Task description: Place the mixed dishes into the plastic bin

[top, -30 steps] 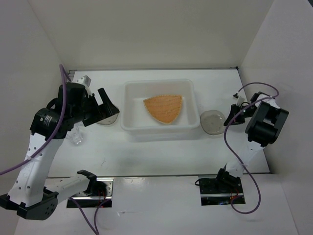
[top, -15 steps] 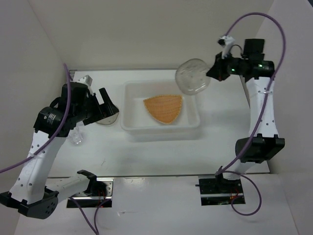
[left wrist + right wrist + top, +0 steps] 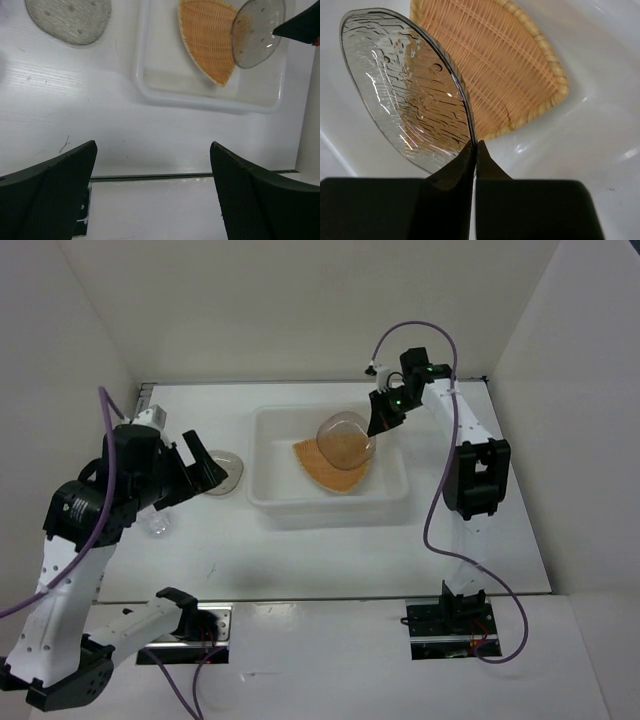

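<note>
So starting at the bottom of the overhead shot, the left arm comes up the lower left side. Just beside it there's a clear cup [image 3: 158,524] sitting on the white table [image 3: 300,560], left of centre. A bit further up, the left gripper [image 3: 152,146] hangs over the table with its jaws spread wide and nothing between them. From its own camera you just see bare table in the gap. Just past it, in the upper left of that wrist view, a grey saucer [image 3: 70,17] lies flat on the table, near the left wall of the bin [image 3: 330,506] but not touching it. The bin sits in the middle of the overhead frame, and the tan woven plate [image 3: 335,470] lies flat inside it, toward the right half. Over that, the right gripper [image 3: 474,147] reaches in from the upper right with its jaws pinched tight on the rim of the other saucer [image 3: 405,85]. That one is tilted partway and hangs over the bin, overlapping the upper right part of the plate in the overhead shot. Can't tell whether its low edge touches the plate or not.
</note>
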Robot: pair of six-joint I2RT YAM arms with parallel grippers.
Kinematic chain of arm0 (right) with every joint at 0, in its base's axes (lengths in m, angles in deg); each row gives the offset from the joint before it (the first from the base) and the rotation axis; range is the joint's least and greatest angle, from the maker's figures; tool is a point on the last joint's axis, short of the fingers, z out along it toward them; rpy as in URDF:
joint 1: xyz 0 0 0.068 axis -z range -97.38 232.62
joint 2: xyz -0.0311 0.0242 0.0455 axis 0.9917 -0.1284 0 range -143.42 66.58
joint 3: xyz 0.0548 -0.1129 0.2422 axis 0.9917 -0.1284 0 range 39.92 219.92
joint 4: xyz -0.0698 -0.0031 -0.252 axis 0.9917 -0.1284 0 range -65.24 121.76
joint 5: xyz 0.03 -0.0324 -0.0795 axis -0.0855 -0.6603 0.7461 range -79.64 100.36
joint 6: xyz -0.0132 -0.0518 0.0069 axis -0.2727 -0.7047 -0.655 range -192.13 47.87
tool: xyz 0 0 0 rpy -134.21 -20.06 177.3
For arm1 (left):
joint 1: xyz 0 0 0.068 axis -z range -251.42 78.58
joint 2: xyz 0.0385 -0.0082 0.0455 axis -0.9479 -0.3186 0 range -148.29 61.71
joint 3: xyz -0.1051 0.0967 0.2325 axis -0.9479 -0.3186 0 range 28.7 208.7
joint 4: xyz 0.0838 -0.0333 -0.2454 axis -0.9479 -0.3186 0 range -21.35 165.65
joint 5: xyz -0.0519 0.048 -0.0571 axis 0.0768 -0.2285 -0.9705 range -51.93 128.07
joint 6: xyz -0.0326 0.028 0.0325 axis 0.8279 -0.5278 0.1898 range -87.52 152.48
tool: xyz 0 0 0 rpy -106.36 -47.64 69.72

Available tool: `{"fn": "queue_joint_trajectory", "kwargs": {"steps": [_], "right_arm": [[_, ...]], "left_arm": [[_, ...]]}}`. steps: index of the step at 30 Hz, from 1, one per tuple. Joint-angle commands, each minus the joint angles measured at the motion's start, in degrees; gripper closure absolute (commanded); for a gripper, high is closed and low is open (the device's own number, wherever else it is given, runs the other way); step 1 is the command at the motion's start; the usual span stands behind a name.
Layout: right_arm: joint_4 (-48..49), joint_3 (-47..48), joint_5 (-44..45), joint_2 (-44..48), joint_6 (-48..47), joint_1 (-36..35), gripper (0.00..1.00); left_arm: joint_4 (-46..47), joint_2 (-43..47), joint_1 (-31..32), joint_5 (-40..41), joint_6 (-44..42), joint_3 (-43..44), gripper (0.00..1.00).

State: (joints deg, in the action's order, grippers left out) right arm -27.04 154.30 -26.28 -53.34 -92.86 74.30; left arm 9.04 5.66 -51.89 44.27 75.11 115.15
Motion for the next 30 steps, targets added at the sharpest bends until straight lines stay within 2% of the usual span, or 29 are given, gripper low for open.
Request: {"fn": "queue_joint_trajectory", "kwargs": {"steps": [1,9,13,14,16,17,19,20,22,23,25,26,28,29,30], "right_arm": [[1.50,4.62,1.40,-1.63,-1.59,-4.51,1.00],[9.30,1.46,7.97,-6.82,0.96,-6.71,1.00],[11.52,-1.45,11.23,-6.82,1.57,-7.23,0.94],[11.52,-1.45,12.03,-6.82,1.57,-7.24,0.85],[11.52,-1.98,13.35,-6.82,1.57,-7.24,0.78],[11.52,-1.98,14.22,-6.82,1.57,-7.24,0.63],[11.52,-1.37,14.75,-6.12,1.57,-7.24,0.45],[11.52,-0.58,14.76,-4.72,1.57,-7.24,0.28],[10.91,2.66,15.28,-3.14,1.57,-7.24,0.11],[10.21,3.55,15.29,-0.52,1.57,-7.24,0.07],[10.20,3.22,15.29,3.44,1.57,-7.24,0.06],[11.68,1.73,15.29,8.86,2.09,-7.24,0.06],[14.41,-6.25,15.81,15.38,3.67,-6.37,0.02],[17.38,-9.76,15.81,18.90,4.20,-5.40,0.02],[18.71,-17.02,15.81,26.07,4.21,-4.87,0.02]], "left_arm": [[-3.52,2.53,-0.28,1.45,3.59,1.08,0.00],[-7.75,6.92,-0.28,1.19,7.45,-0.75,0.00],[-7.75,9.46,-0.28,0.66,9.39,-2.08,0.00],[-7.75,9.99,-0.28,0.66,9.40,-2.95,0.00],[-7.75,10.00,-0.28,0.66,9.40,-4.01,0.00],[-7.75,10.52,-0.28,0.14,9.40,-4.97,0.00],[-6.96,10.52,-0.28,0.13,9.40,-6.90,0.00],[-5.13,10.52,-0.28,0.13,9.40,-7.96,0.00],[-1.62,11.75,-0.28,0.13,8.61,-10.85,0.00],[0.15,11.76,-0.28,0.13,8.61,-14.96,0.00],[7.23,13.77,-0.28,-0.48,9.48,-19.55,0.00],[9.81,14.65,-0.28,-0.48,10.62,-21.83,0.00],[17.95,17.98,-0.28,1.53,13.95,-29.56,0.00],[20.70,19.30,-0.80,2.49,18.23,-32.55,0.00],[25.52,21.40,-0.81,4.07,20.10,-38.32,0.00]]}}
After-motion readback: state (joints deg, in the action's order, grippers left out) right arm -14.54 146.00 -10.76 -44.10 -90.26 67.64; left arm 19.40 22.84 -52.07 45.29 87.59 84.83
